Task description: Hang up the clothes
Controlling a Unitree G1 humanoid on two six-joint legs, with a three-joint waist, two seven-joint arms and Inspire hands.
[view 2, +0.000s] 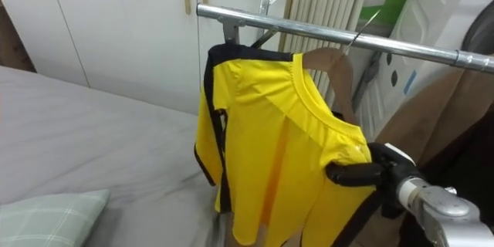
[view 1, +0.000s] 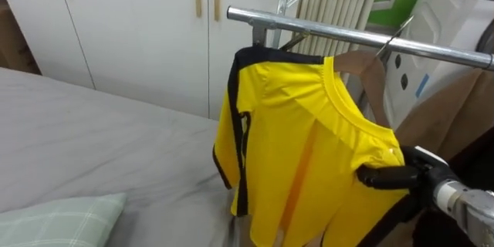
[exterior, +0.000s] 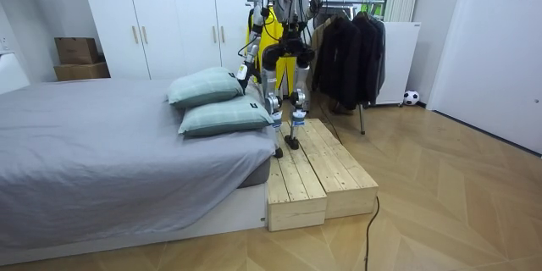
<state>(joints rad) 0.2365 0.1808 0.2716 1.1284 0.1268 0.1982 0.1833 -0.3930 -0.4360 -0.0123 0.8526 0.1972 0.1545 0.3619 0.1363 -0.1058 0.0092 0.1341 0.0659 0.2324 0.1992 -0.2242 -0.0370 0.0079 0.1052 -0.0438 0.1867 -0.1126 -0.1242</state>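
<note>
The right hand (view 1: 409,176) has its dark fingers (view 1: 378,177) pinched on the near shoulder of the yellow shirt (view 1: 301,147), which hangs on a wooden hanger (view 1: 356,62). From the hand, the shirt spreads up and to the left, its long axis tilted, with the far shoulder high. The metal rail (view 1: 324,32) lies above and beyond the hand. The hanger's hook (view 1: 395,35) crosses it, but I cannot tell whether it is seated. The coming move likely depends on levelling that low shoulder.

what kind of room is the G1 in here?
Most likely a bedroom: a grey-covered bed with pillows, white wardrobes along the wall, and a metal clothes rail carrying a yellow shirt, with dark coats hanging nearby.
</note>
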